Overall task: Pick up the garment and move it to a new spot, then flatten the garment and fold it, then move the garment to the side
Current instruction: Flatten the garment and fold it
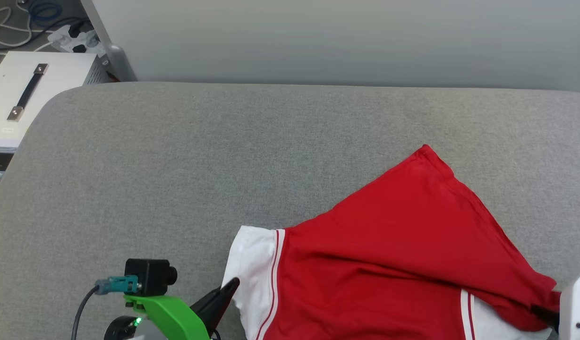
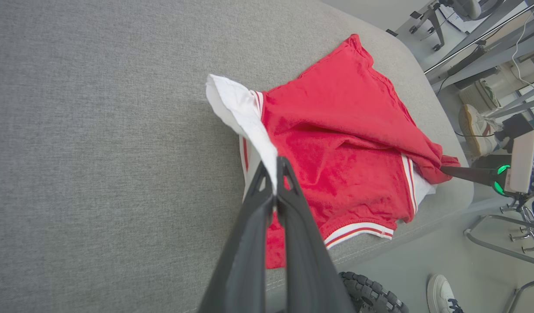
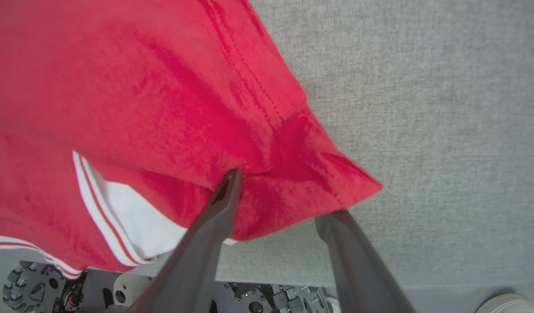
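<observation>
Now we've got the garment point(image 1: 389, 245) lying at lower right of the head view on the grey cushion point(image 1: 200, 156), long axis running L-R betw. both arms. Our left gripper point(image 2: 275, 167) is clamped on the white sleeve point(image 2: 236, 104). The right gripper point(image 3: 283, 193) has its fingers apart, w/ the red hem corner point(image 3: 319, 174) loose betw. them. So the left has the only hold, we reckon.
</observation>
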Tool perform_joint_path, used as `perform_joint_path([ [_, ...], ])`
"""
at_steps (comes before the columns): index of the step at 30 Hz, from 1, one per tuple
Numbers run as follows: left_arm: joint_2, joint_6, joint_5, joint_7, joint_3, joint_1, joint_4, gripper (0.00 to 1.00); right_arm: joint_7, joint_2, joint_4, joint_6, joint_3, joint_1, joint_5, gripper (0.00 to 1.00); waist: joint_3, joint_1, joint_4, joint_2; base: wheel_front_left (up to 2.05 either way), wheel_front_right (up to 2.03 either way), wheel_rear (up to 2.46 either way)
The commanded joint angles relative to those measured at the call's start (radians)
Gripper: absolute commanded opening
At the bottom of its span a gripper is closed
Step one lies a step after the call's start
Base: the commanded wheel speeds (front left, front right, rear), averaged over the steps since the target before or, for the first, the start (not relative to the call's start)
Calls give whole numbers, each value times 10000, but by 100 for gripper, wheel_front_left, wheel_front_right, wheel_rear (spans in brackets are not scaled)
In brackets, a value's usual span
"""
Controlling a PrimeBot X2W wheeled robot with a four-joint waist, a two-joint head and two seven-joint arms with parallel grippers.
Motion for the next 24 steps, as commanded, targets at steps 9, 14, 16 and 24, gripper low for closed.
perform_joint_path([
  [9,-47,-146,114,-3,-98,-438,-370,0,1079,-603,-2106,-7,650,-1645,401,100,760,1,510,0,0,0,0],
  [14,-108,-247,281,-1,-157,-813,-508,0,1850,-716,-2424,-7,1144,-3059,291,100,1395,1,935,0,0,0,0],
  [16,-174,-245,326,22,-192,-957,-511,0,2064,-760,-2283,-7,1342,-3677,171,100,1707,1,1158,0,0,0,0],
  [24,-533,-553,592,-38,-486,-1646,-522,0,2815,-765,-1148,-7,1926,-5770,-505,100,2815,1,2091,0,0,0,0],
])
